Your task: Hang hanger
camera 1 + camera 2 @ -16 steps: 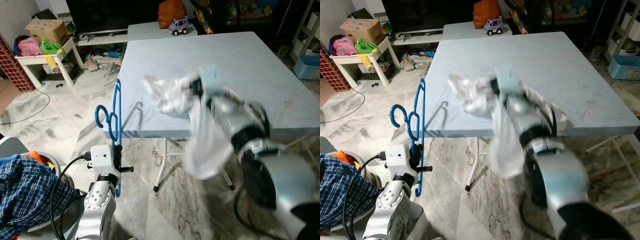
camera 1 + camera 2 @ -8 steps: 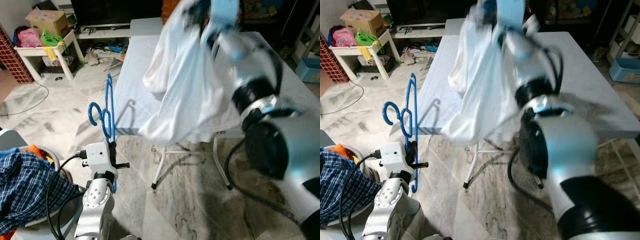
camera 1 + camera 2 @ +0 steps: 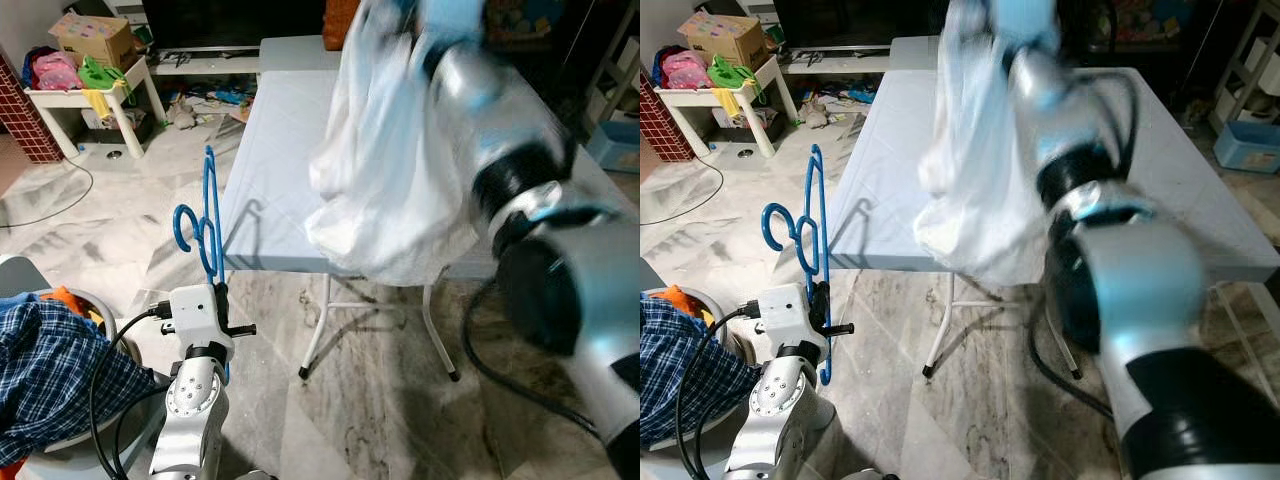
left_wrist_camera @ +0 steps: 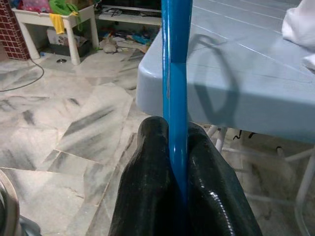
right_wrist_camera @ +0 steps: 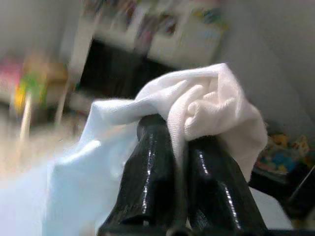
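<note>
Two grippers are each clamped on one half of the job: our left gripper [image 4: 178,162] has its black fingers pinched tight on the thin blue plastic hanger [image 3: 208,225], and our right gripper [image 5: 179,142] is closed on a bunched fold of the white cloth garment [image 3: 385,170]. From the left gripper the hanger rises nearly straight up, its long axis vertical, with the curled hook [image 3: 780,225] pointing away toward our left. The garment hangs high and well to the right of it, drooping from the raised right arm in front of the pale blue square folding table [image 3: 270,170]. We judge that the coming move turns on this gap: hanger low on the left, cloth high on the right, well apart, so one must travel toward the other. The left wrist view shows the fingers squeezing the hanger's bar with the table edge just beyond, which the head views show only small. The right wrist view shows the pinch on the cloth, where the head views are blurred.
</note>
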Tool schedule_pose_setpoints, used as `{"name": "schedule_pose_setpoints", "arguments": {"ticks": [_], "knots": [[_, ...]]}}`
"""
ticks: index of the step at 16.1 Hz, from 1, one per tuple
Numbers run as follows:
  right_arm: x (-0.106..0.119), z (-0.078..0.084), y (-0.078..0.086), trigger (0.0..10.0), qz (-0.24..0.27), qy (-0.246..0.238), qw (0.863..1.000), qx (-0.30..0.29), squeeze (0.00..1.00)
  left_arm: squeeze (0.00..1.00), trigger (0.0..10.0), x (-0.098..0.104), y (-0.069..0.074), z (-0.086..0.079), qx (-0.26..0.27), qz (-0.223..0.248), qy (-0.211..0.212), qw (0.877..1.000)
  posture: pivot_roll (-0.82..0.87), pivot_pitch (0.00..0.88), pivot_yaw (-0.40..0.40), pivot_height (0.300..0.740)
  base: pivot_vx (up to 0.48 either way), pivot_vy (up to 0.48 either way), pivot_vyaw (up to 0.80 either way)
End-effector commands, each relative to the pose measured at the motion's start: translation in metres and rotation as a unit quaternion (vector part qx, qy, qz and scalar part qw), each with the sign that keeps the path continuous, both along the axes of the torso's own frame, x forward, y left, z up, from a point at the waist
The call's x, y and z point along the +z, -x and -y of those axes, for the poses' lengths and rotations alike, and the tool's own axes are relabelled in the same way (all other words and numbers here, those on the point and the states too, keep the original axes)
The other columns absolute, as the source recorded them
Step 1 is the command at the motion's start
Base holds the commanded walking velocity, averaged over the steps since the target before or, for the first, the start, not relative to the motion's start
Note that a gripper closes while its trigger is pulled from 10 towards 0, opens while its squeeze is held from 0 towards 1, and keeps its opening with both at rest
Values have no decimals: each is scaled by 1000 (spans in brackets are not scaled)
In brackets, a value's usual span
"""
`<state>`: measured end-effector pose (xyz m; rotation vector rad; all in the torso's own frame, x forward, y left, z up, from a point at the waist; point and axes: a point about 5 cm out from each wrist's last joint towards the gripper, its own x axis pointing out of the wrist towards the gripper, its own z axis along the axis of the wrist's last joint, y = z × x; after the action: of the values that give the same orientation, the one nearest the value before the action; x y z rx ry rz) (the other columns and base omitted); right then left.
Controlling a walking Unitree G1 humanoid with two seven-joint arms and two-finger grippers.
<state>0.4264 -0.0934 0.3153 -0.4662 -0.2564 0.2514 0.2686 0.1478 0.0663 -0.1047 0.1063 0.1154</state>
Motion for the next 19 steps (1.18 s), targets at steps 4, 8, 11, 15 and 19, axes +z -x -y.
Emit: {"name": "schedule_pose_setpoints", "arguments": {"ticks": [4, 8, 11, 15, 19], "knots": [[-104, 18, 8, 10000, -177, 153, 972, 39, 1000, 0, 10000, -9, 2, 1, -5, -23, 1, 1000, 3, 0, 9, 740, 0, 0, 0], [-119, 49, 13, 10000, -214, 166, 961, 57, 1000, 0, 10000, -9, -1, 2, -17, -25, -1, 1000, -15, 0, 33, 740, 0, 0, 0], [-129, 64, 19, 10000, -240, 169, 953, 77, 1000, 0, 10000, -11, -2, 3, -22, -27, 4, 999, -26, 0, 34, 740, 0, 0, 0], [-143, 84, 27, 10000, -258, 105, 957, 75, 1000, 0, 10000, -12, -2, 4, -34, -29, 4, 999, -33, 0, 59, 740, 0, 0, 0], [-144, 100, 31, 10000, -235, 28, 970, 55, 1000, 0, 10000, -12, -3, -3, -33, -29, -2, 999, -52, 0, 77, 740, 0, 0, 0]]}}
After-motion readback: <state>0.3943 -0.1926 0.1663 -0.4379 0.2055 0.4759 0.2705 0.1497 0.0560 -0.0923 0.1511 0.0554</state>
